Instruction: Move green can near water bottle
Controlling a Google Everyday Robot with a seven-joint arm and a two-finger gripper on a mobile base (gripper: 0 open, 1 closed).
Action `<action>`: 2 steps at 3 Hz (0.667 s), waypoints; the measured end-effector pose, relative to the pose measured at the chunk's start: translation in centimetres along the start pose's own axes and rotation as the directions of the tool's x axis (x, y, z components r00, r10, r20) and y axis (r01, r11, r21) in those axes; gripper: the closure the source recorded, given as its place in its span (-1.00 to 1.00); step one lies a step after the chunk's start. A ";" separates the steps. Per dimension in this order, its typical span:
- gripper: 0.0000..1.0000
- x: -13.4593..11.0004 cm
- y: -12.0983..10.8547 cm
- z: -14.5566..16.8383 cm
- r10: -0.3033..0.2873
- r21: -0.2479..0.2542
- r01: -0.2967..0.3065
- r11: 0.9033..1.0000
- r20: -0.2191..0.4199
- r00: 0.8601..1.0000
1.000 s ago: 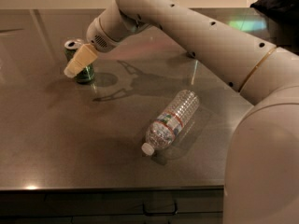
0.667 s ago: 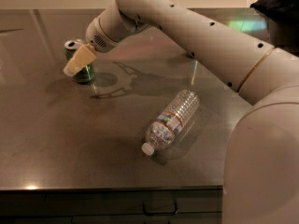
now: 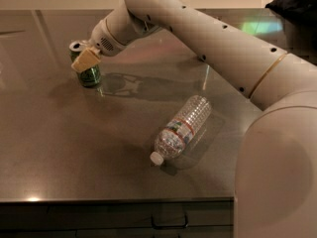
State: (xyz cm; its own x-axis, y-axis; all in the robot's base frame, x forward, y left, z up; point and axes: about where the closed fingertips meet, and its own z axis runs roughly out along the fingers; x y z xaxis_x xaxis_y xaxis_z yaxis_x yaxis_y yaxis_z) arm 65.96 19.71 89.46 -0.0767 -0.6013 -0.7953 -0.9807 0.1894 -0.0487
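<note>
Looking at our claw (image 3: 85,61) on the green can (image 3: 91,76), we cannot tell its grip; the water bottle (image 3: 192,114)'s label (image 3: 179,129) is unreadable.

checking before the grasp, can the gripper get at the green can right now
Probably yes: the gripper sits right at the green can, overlapping its top, with nothing between them; the water bottle lies apart.

Arm (image 3: 213,38) stretched far left, wrist (image 3: 111,36) angled down, gripper (image 3: 85,62) low.
</note>
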 end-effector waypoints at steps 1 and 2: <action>0.66 -0.2 0.3 -1.0 -0.002 -0.018 0.002 1.000 0.006 1.000; 1.00 -0.4 0.6 -3.5 -0.001 -0.016 0.001 1.000 -0.003 1.000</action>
State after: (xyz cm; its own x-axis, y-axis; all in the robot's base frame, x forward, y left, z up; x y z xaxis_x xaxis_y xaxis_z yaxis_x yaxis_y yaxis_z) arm 64.75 17.38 91.82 -0.0758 -0.6041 -0.7933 -0.9836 0.1759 -0.0400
